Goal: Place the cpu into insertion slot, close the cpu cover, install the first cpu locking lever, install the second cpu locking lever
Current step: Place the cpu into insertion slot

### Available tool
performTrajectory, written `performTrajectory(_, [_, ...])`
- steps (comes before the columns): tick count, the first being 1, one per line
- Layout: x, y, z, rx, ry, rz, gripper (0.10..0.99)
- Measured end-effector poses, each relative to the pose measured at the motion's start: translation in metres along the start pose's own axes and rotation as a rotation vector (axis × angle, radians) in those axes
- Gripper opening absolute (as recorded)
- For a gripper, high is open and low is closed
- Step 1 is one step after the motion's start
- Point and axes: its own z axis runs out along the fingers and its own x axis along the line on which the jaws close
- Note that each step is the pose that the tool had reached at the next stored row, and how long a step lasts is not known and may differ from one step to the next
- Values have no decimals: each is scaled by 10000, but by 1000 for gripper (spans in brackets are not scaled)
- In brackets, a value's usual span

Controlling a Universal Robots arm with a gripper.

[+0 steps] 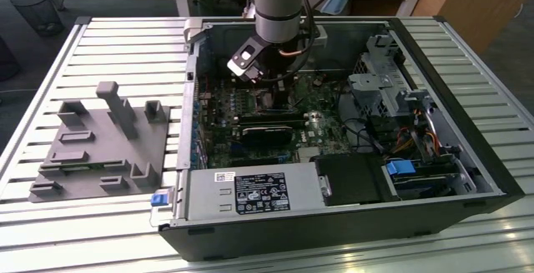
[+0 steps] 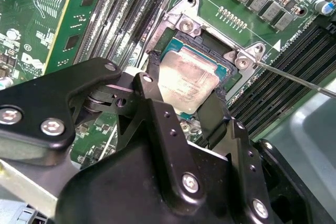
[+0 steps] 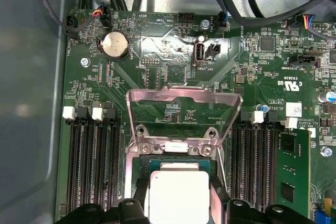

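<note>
Slatted metal tabletop (image 1: 109,42) carries an open computer case (image 1: 492,160). Taking the exterior view as the dial, a grey fixture block (image 1: 100,142) sits at nine o'clock from the case. The arm (image 1: 276,4) enters the case from twelve o'clock.

The cpu (image 2: 184,77) is a small square chip with a dull, smudged silver top. The gripper (image 2: 187,85) is open, with a finger at each of two opposite edges. It sits over the insertion slot (image 2: 227,73), whose dark rim shows round it. Whether it is fully seated I cannot tell.

The cpu cover (image 3: 184,95), a thin silvery frame with a window, stands raised off the socket. A thin lever rod (image 2: 294,77) juts out just beside it. Long black memory slots (image 3: 94,166) line both sides of the socket. The power supply (image 1: 250,195) lies at six o'clock of the board.
</note>
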Motion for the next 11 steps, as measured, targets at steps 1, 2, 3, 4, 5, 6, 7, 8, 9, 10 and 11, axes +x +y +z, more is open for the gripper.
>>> performTrajectory(1, [1, 0, 4, -1, 1, 0, 541])
performTrajectory(2, [0, -1, 5, 1, -1, 0, 541])
performTrajectory(3, [0, -1, 5, 1, -1, 0, 541])
performTrajectory(4, [0, -1, 5, 2, -2, 0, 541])
performTrajectory(5, [1, -1, 5, 1, -1, 1, 541])
performTrajectory(6, [1, 0, 6, 0, 0, 0, 541])
performTrajectory(7, [1, -1, 6, 0, 0, 0, 541])
performTrajectory(8, [1, -1, 6, 0, 0, 0, 541])
performTrajectory(9, [1, -1, 6, 0, 1, 0, 541])
performTrajectory(10, [1, -1, 6, 0, 0, 0, 541])
performTrajectory(11, [1, 0, 6, 0, 0, 0, 549])
